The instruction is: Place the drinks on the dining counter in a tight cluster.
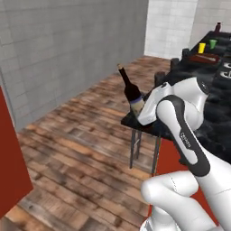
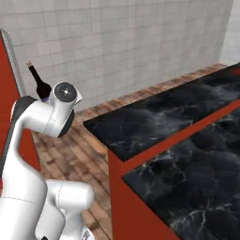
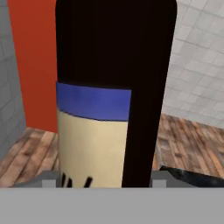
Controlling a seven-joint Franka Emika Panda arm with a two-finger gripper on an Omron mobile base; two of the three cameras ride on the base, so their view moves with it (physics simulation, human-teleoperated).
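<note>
Wine bottle point(image 1: 131, 91): a tall dark bottle with a pale label under a blue band, held up in the air and tilted, its neck leaning up and away toward the grey tiled wall. From the right base view its neck and shoulder point(image 2: 40, 84) poke out behind the arm's upper joint.
Claw point(image 3: 107, 181): closed around the lower body of the wine bottle. In the hand view the bottle point(image 3: 111, 96) sits right between the two finger tips, label facing the camera.
Dining counter point(image 2: 154, 122): a long raised black marble slab with white veining on a red panel base, to the right of the arm. The bottle is off to one side of it, over the wooden floor, not above the slab.
Stool point(image 1: 140, 135): a dark seat on thin metal legs, standing on the floor just below and behind the held bottle.
Far counter end: a yellow cup point(image 1: 201, 47), a green cup point(image 1: 213, 43) and a small dark bottle point(image 1: 218, 27) stand there, well apart from the arm.
</note>
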